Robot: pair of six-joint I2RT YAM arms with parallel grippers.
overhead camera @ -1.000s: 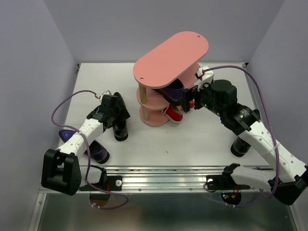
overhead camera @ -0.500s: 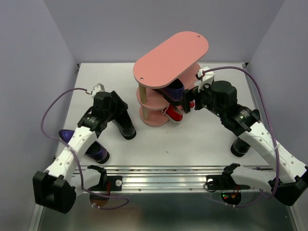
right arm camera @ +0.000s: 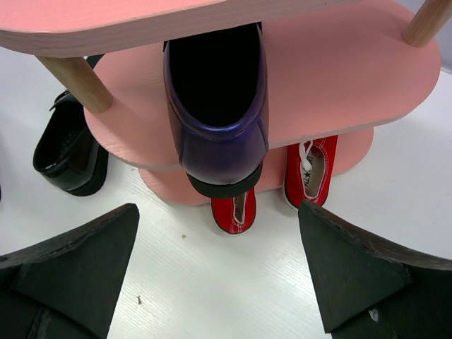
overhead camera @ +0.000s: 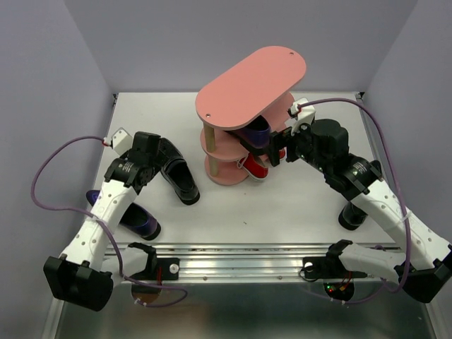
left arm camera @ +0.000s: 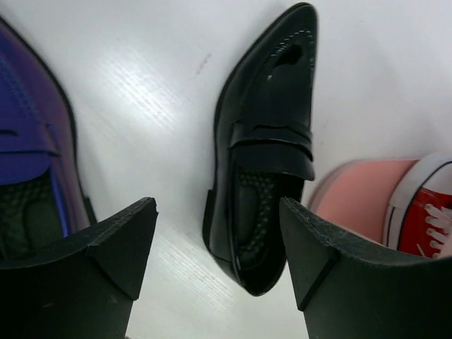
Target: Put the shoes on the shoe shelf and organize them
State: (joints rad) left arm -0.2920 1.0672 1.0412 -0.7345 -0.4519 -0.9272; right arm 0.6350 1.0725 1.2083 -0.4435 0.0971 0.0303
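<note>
The overhead camera looks down from high behind the near edge over the whole desk [overhead camera: 282,205]. The left wrist camera hangs close above a black loafer [left arm camera: 265,162]. The right wrist one closely faces the shoe shelf [right arm camera: 339,78]. All three share that loafer and, seemingly, the shelf.

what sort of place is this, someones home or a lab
Most likely a robot lab cell: left arm and right arm bolted to a white table, plain walls boxing it in, and a pink shelf with small shoes as props.
</note>
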